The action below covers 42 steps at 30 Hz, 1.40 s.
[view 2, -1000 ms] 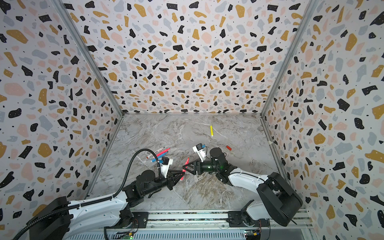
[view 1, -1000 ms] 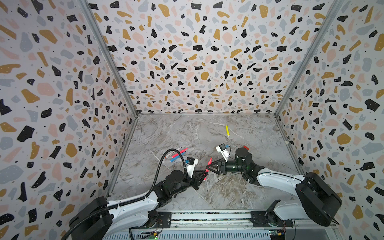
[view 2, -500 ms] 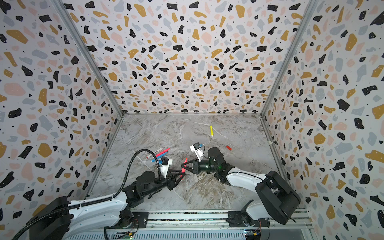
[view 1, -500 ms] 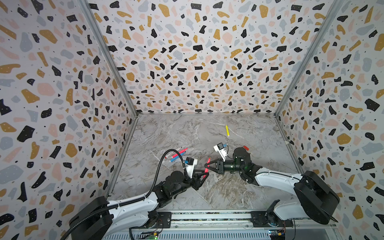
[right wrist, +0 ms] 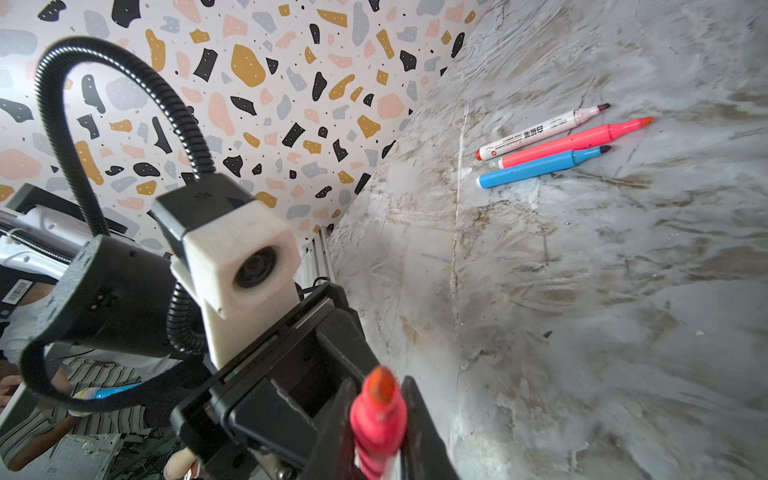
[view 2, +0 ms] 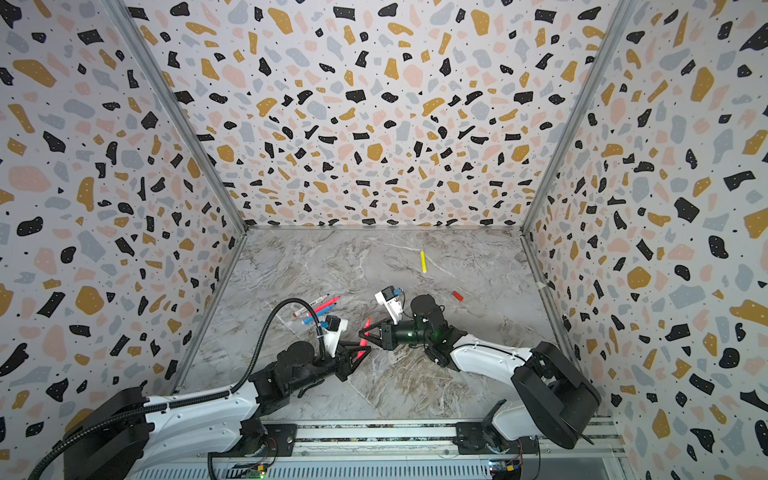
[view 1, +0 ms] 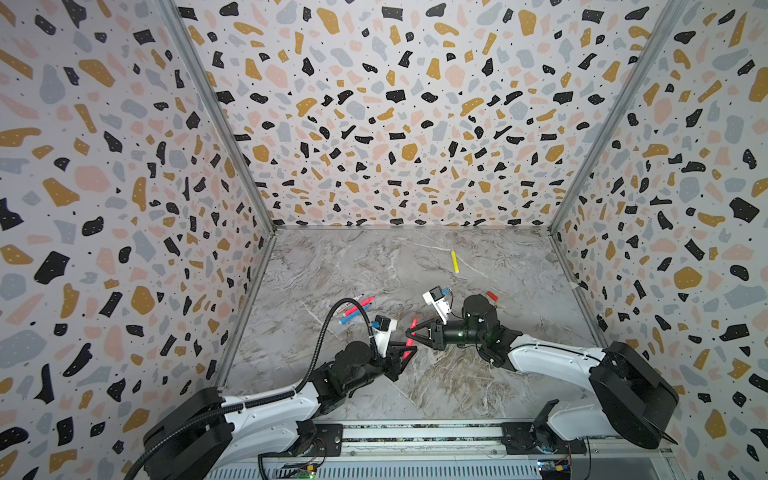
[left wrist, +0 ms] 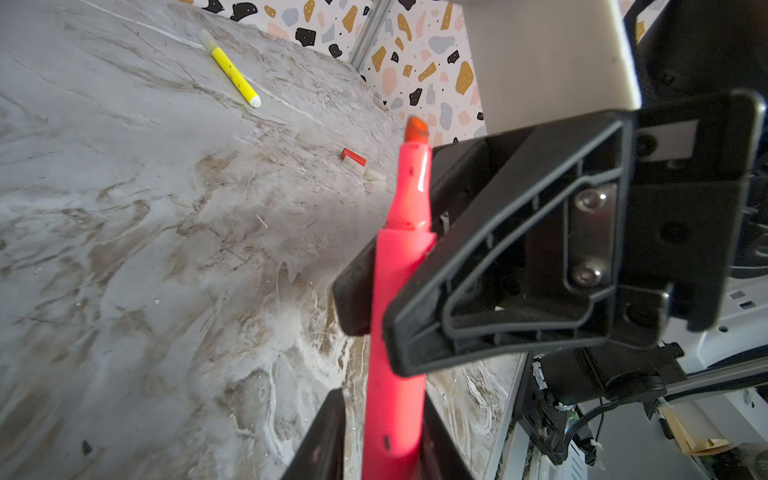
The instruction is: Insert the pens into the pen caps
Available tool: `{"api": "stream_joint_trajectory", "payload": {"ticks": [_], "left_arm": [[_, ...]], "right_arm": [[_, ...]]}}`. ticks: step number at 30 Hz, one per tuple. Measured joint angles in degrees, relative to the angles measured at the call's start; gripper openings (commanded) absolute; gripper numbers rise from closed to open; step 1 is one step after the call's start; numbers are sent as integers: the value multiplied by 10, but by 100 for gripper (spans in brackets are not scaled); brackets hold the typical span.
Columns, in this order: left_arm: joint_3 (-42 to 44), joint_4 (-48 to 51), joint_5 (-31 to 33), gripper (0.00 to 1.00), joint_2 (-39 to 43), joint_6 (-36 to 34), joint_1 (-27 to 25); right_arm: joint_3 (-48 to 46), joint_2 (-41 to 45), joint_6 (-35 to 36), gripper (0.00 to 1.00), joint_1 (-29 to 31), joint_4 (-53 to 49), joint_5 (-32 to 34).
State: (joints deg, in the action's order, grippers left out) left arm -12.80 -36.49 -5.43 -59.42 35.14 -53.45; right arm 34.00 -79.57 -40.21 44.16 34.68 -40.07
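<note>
The pink pen (left wrist: pixel 399 257) is held between the 2 grippers over the front middle of the table (view 1: pixel 519 374). It has no cap, and its orange tip is bare.

The right gripper (left wrist: pixel 386 316) is clamped on the barrel just below the neck. The left wrist view shows both of its fingers pressed against the plastic. The left gripper (left wrist: pixel 384 409) sits lower on the same pen, set narrow around it. In that view 1 finger lies against the barrel while a sliver of table shows beside the other, so I cannot tell whether it truly grips. The pen's lower end is cut off by the picture's edge.

In both top views the 2 grippers meet tip to tip. The pen is only a thin pink streak between them, and no grip detail can be read.

Only the right wrist view shows clearly the 3 pens lying side by side left of the middle. They are a white pen (right wrist: pixel 540 131) with dark print, a second pink pen (right wrist: pixel 573 141) and a blue pen (right wrist: pixel 540 168), all uncapped. In a top view the left arm's cable (view 1: pixel 349 300) arcs in front of that group.

The yellow pen (view 1: pixel 455 262) lies alone toward the back. The red cap (view 1: pixel 492 296) lies near the right arm's joint. Only the left wrist view shows pale stubs (left wrist: pixel 374 175) just beside the cap, and they are too blurred to name.
</note>
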Motion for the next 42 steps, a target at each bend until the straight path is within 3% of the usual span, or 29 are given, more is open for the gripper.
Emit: {"api": "stream_joint_trajectory", "payload": {"ticks": [4, 7, 11, 12, 17, 24, 29, 34, 42], "left_arm": [[-1, 3, -1, 8, 3, -8, -4], [-2, 9, 1, 1, 3, -10, -6], [-3, 21, 17, 0, 3, -8, -5], [-3, 24, 20, 0, 3, -8, -5], [-3, 39, 36, 0, 13, -8, -5], [-3, 66, 48, 0, 27, -9, -5], [-3, 73, 52, 0, 41, -9, -5], [-3, 87, 56, 0, 49, -11, -5], [-3, 93, 56, 0, 53, -13, -5]], "right_arm": [[0, -1, 0, 11, 1, -3, 2], [0, -1, 1, 29, 2, -5, 4], [2, 5, 15, 57, 2, -28, 19], [4, 10, 22, 59, 0, -46, 30], [43, 43, 49, 62, -46, -169, 100], [69, 62, 86, 71, -219, -319, 219], [69, 55, 112, 72, -305, -374, 265], [69, 18, 131, 72, -351, -389, 291], [78, -36, 151, 73, -374, -389, 311]]}}
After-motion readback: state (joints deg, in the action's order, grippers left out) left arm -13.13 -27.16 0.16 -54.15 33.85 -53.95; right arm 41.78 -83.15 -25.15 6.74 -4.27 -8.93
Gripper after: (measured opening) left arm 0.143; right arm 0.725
